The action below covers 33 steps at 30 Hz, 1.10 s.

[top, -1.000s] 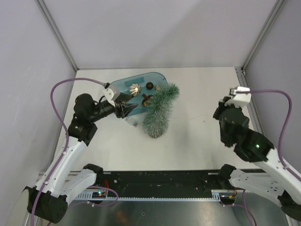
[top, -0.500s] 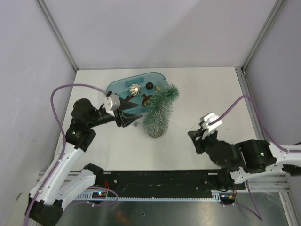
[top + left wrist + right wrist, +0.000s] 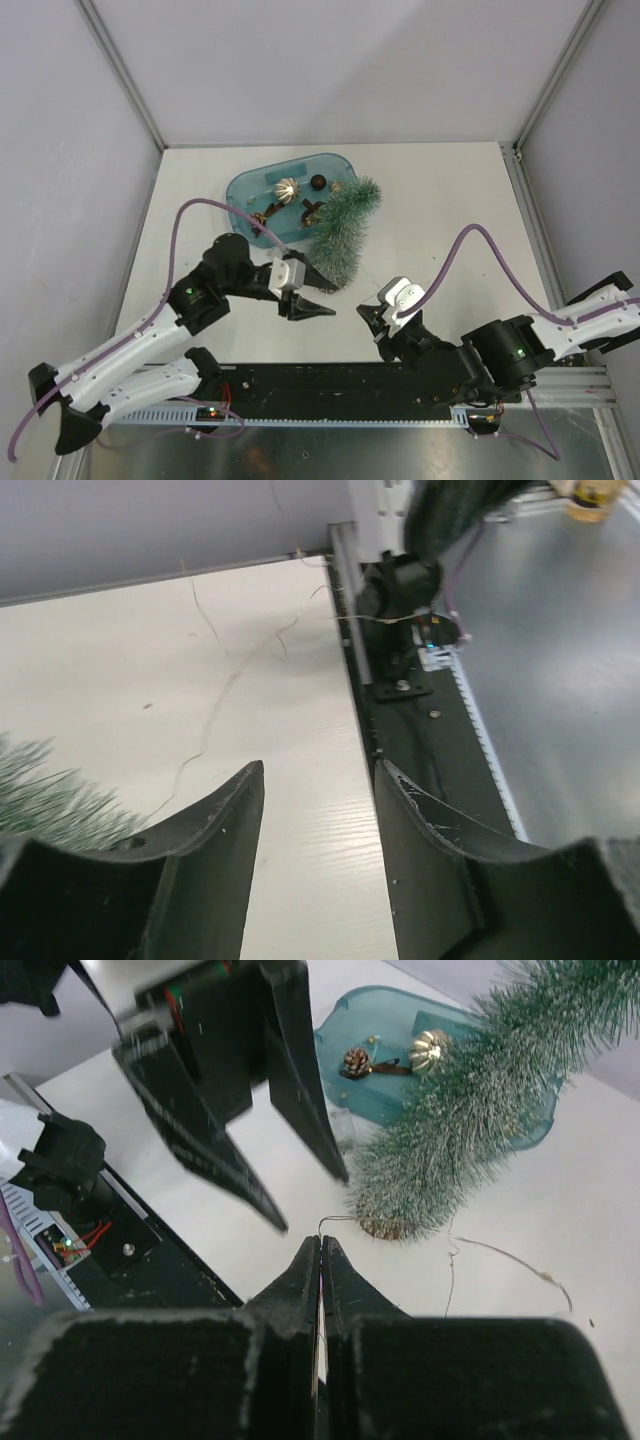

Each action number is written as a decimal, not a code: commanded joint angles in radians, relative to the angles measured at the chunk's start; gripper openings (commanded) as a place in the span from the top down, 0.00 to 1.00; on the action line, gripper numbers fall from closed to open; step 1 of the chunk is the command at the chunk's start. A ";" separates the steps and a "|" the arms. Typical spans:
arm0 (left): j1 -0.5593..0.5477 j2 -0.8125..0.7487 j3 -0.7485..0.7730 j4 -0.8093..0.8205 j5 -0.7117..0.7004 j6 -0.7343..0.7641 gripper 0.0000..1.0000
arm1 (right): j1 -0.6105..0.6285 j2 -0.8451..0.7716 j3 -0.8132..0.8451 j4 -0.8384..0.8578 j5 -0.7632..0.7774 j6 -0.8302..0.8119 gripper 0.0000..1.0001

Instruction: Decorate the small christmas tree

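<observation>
Showing white shells and black joints along the left arm (image 3: pixel 120 352) and right arm (image 3: pixel 592 312), trailing purple cables (image 3: pixel 205 202), glowing small green lights (image 3: pixel 188 293), ending in tapered black fingers (image 3: pixel 318 281).

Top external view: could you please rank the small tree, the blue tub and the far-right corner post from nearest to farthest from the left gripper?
From the left gripper, whose jaws point right near the front edge:
1. Small tree: lying just beyond the jaws, its base end closest.
2. Blue tub: farther back and to the left, behind the tree.
3. Corner post: far right corner, clearly farthest.
</observation>
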 commanded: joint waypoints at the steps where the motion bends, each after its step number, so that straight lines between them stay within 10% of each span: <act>1: -0.102 0.025 0.016 0.000 0.007 0.056 0.47 | 0.005 0.028 0.048 0.181 0.062 -0.120 1.00; 23: -0.179 0.012 0.024 0.266 -0.055 -0.246 0.43 | -0.114 0.096 0.043 0.362 -0.077 -0.194 1.00; 33: -0.177 0.006 0.009 0.280 0.017 -0.257 0.77 | -0.132 0.115 0.026 0.384 -0.083 -0.185 1.00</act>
